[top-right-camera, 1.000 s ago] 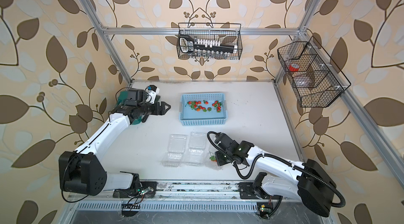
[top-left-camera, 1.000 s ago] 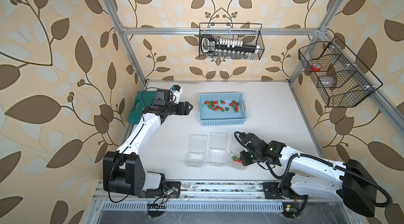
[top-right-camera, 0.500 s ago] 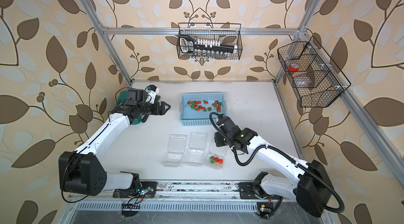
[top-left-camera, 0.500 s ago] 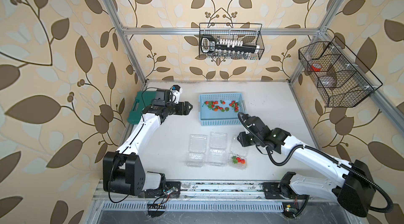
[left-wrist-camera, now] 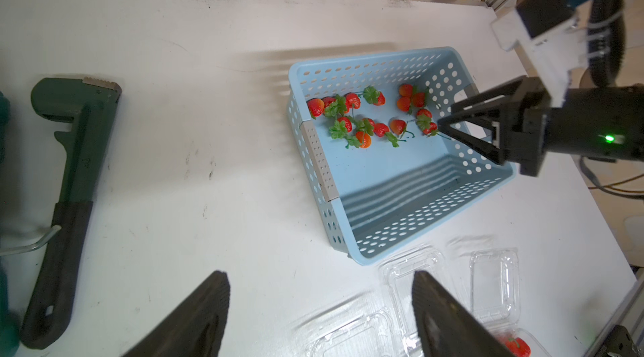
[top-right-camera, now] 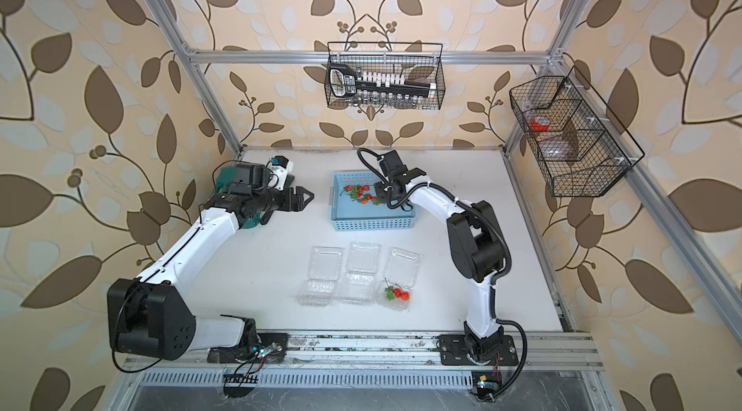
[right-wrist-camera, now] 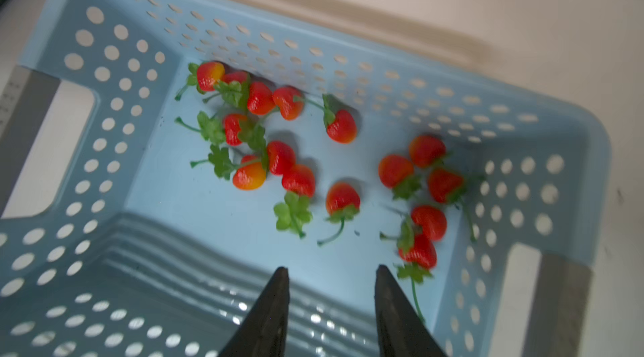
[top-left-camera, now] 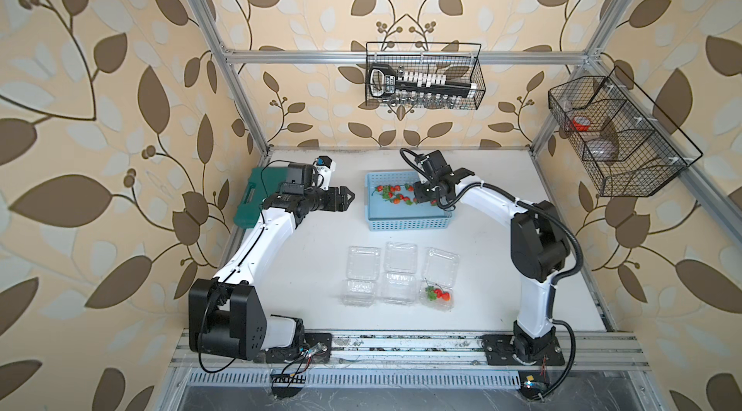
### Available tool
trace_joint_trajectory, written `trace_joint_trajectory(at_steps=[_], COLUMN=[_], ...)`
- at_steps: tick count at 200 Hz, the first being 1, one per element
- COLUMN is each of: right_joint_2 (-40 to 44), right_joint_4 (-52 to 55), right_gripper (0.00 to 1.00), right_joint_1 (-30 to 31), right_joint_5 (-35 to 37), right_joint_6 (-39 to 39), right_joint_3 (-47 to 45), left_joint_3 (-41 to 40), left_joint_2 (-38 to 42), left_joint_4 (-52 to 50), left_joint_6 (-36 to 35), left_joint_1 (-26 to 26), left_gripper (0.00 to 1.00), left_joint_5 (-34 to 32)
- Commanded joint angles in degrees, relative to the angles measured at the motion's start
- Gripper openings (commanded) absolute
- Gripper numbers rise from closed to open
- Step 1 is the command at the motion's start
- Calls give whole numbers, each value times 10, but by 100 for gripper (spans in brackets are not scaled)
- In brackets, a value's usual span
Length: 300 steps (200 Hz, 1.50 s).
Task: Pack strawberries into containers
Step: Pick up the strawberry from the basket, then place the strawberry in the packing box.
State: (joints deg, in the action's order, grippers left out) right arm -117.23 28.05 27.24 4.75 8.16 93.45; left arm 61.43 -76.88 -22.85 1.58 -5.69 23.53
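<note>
Several red strawberries [top-left-camera: 395, 194] [right-wrist-camera: 278, 160] lie in the far half of the light blue basket [top-left-camera: 407, 224]. Three clear containers stand with lids open near the front: left [top-left-camera: 361, 276], middle [top-left-camera: 399, 272], right [top-left-camera: 439, 280]. The right one holds a few strawberries [top-left-camera: 438, 294] [top-right-camera: 397, 294]. My right gripper [top-left-camera: 419, 198] [right-wrist-camera: 331, 270] hangs open over the basket's right end, nothing between its fingers, berries just beyond the tips. My left gripper [top-left-camera: 349, 198] [left-wrist-camera: 320, 275] hovers open and empty above the table, left of the basket.
A dark green tool case [top-left-camera: 257, 204] lies at the back left behind my left arm, with a green wrench [left-wrist-camera: 69, 181] on the table nearby. Two black wire baskets hang on the walls, at the back [top-left-camera: 423, 76] and on the right [top-left-camera: 618, 136].
My right gripper opened at the right container, left strawberries in it, then swung back to the blue basket. The left arm has not moved.
</note>
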Motion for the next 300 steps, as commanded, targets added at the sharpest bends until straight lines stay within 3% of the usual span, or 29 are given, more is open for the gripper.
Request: trace_joint_trajectory(at_steps=[1, 34, 101, 197, 254, 300], right_joint_2=[-60, -110, -190, -231, -239, -198], right_joint_4=[24, -24, -6, -19, -16, -18], right_gripper=[41, 41, 42, 41, 29, 19], right_joint_1=[2, -2, -9, -15, -16, -16], right_joint_5=[9, 23, 21, 31, 27, 25], right_joint_6=[-64, -77, -97, -97, -90, -89], right_joint_3=[65, 98, 178, 212, 215, 194], left_joint_3=[14, 15, 15, 14, 14, 14], left_joint_2=[15, 15, 15, 19, 20, 20], left_joint_4=[-1, -3, -4, -5, -5, -5], left_joint_6=[-9, -11, -14, -16, -17, -17], left_joint_1=[-5, -5, -5, -4, -5, -5], left_gripper=[84, 84, 84, 84, 84, 84], left_joint_5=[-3, -4, -12, -16, -16, -16])
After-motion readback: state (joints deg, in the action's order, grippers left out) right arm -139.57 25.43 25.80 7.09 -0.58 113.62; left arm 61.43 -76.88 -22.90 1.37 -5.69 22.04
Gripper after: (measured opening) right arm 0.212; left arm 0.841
